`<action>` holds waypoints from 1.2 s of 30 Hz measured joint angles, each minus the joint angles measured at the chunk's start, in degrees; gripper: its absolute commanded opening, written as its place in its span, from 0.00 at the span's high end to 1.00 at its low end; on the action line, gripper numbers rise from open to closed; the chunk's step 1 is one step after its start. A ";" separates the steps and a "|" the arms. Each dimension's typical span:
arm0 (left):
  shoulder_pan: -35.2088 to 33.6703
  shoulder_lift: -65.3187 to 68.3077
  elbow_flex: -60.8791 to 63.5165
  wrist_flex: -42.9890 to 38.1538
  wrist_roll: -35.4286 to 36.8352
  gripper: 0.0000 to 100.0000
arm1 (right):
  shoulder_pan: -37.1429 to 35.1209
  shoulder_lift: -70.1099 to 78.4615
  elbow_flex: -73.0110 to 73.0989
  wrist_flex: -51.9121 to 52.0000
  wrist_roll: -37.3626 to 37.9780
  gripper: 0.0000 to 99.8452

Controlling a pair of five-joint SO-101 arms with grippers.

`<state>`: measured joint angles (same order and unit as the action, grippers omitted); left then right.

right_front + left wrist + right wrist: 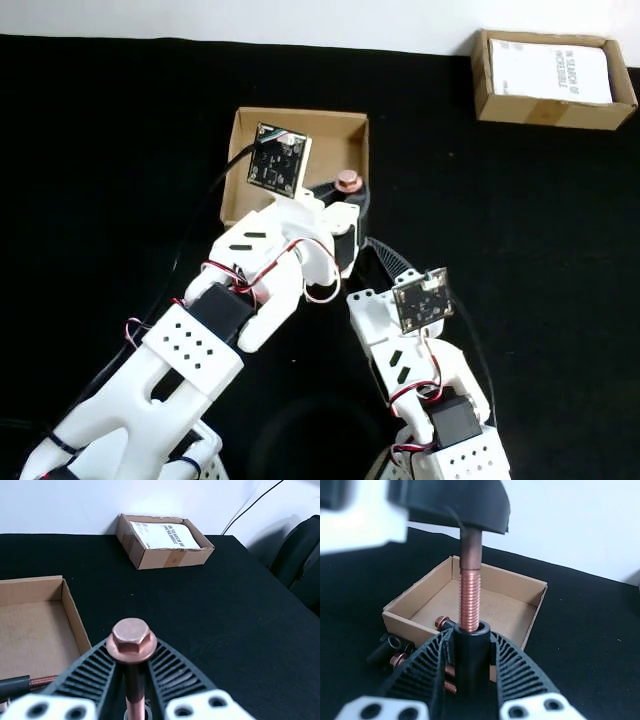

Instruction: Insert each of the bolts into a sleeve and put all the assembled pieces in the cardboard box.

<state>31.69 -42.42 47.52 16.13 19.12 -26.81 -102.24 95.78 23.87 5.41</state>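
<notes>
A copper bolt [133,639] stands upright between the fingers of my left gripper [132,652], which is shut on its shank just under the hex head. In the high view the bolt head [348,181] sits beside the right wall of the cardboard box [240,165]. Below it my right gripper [470,647] is shut on an upright black sleeve [470,652]. The bolt's threaded end [469,600] enters the sleeve's top opening. The left gripper's black fingers [470,510] hang directly above.
Loose black sleeves [387,647] and copper bolts [399,660] lie on the black table by the near wall of the box [415,612]. A second box [553,78] with a printed sheet stands at the far right corner. Open table lies to the right.
</notes>
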 measured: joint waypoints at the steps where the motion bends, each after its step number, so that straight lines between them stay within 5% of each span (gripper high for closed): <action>1: 0.00 0.00 0.00 0.00 0.00 0.99 | 0.00 0.00 0.00 0.00 0.00 0.99; 27: 1.67 0.00 0.00 0.09 -0.26 0.98 | 0.09 -0.09 0.00 0.00 0.00 0.99; 36: 1.76 0.00 0.35 9.76 -0.26 0.75 | 0.09 -0.09 0.00 0.00 0.00 0.99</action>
<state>33.45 -42.42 47.87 25.89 18.86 -26.73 -102.33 95.78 23.87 5.41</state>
